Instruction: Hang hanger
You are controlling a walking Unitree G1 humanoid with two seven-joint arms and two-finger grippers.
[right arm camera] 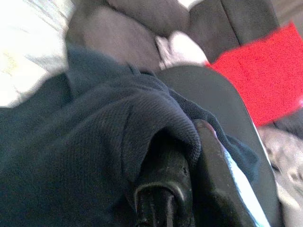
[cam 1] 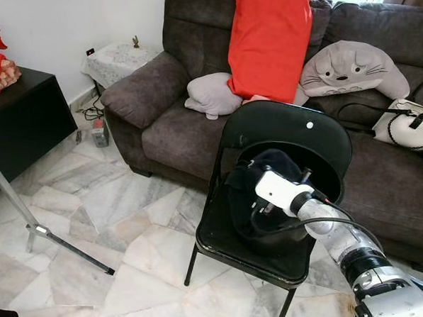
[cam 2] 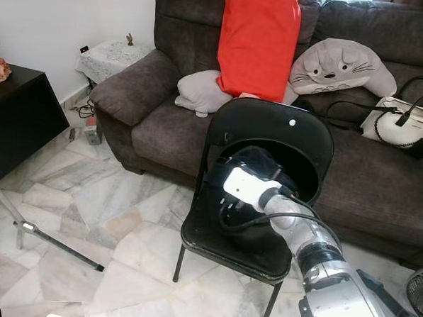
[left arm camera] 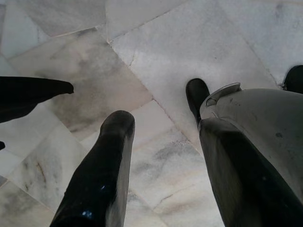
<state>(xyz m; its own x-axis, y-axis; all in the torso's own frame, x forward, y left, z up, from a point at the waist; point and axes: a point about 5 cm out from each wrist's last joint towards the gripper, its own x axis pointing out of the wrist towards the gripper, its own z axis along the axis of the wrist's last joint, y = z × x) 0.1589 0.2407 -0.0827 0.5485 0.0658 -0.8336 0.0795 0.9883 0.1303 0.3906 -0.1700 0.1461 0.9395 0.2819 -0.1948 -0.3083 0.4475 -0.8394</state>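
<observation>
From the head views I am reaching my right gripper point(cam 1: 255, 203) into the dark garment point(cam 1: 256, 178) heaped on the black folding chair point(cam 1: 291, 131) before the sofa point(cam 2: 164, 120); no hanger is showing. In the right wrist view the fingers point(right arm camera: 208, 156) are pinching a fold of the soft, light, floppy knit, so I judge a bunched grip best. In the left wrist view my left gripper point(left arm camera: 80, 118) is hanging spread above marble floor point(left arm camera: 199, 42).
</observation>
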